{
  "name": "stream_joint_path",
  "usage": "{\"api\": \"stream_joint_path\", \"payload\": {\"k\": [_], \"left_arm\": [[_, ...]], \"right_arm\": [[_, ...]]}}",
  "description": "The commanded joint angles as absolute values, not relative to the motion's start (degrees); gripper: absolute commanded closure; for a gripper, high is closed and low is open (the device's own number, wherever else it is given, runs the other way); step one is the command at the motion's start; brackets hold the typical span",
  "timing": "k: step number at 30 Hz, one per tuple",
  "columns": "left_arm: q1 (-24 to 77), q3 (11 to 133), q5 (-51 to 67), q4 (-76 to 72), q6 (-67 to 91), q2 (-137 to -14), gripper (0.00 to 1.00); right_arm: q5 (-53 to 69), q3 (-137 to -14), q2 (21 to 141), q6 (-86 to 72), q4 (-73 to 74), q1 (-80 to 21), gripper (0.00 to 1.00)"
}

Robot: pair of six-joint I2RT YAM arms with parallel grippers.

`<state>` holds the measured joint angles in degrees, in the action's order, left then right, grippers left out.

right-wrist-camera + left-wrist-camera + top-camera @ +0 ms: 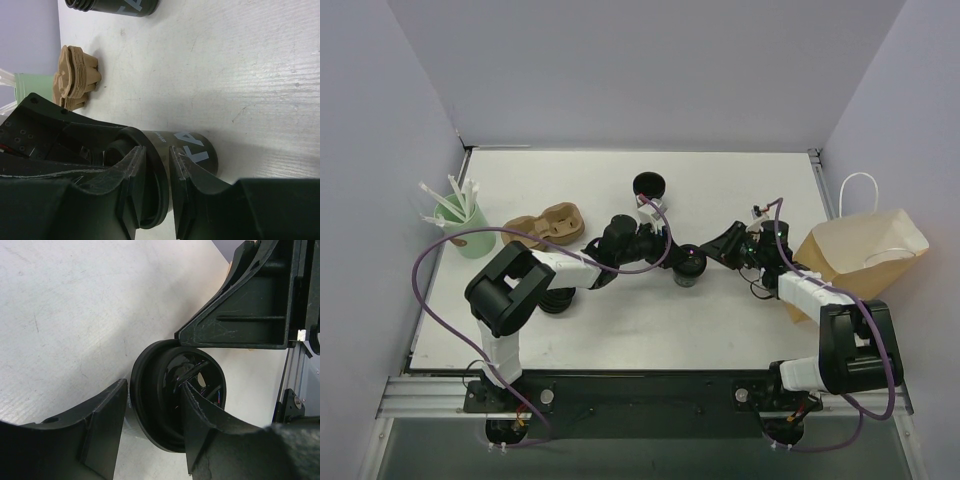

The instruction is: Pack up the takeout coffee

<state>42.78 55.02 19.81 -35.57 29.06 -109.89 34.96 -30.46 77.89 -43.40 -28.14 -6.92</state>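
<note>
one mint-green cup [466, 238] of white straws [451, 196], too bunched to count, stands far left. next come a tan pile of moulded carriers [545, 226], one ribbed black stack [556, 301] half under the left arm [535, 268], and one stack of nested black cups [648, 184] farther back. the single takeout coffee [690, 266] stands mid-way across the table [740, 185], upright, long axis vertical, lid [167, 390] up. the left gripper [155, 390] is about half open, fingers straddling the lid's rim. the right gripper [156, 155] is nearly closed, fingers straddling the lid's rim, grip unclear. one brown paper bag [860, 255] stands far right.
</note>
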Motion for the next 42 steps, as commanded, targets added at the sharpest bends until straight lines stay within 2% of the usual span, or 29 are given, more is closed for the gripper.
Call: {"api": "stream_joint_path", "payload": {"k": [1,9,18,22,27,35,42], "left_arm": [[42.3,49.1,10.4,-5.5,19.6,-119.6,0.45],[42.4,49.4,8.9,-4.7,20.8,-121.1,0.45],[42.7,48.0,7.4,-5.1,23.0,-121.6,0.45],[42.7,47.0,6.7,-6.1,24.6,-121.8,0.45],[42.9,45.5,6.9,-7.7,25.8,-121.8,0.45],[43.5,43.1,6.5,-7.7,27.5,-114.8,0.45],[43.6,46.0,9.8,-5.4,28.3,-108.0,0.44]], "right_arm": [[39.6,-27.1,77.1,-41.3,-26.4,-7.3,0.76],[38.8,-16.5,76.6,-45.7,-35.3,-7.6,0.79],[32.5,-12.4,77.5,-45.5,-35.6,-9.6,0.82],[27.4,-14.1,79.3,-43.6,-31.1,-13.4,0.86],[28.1,-13.6,81.3,-45.4,-34.6,-13.9,0.86],[30.4,-21.6,73.3,-43.3,-24.1,-12.8,0.85],[32.2,-28.7,71.3,-40.5,-15.8,-11.2,0.74]]}}
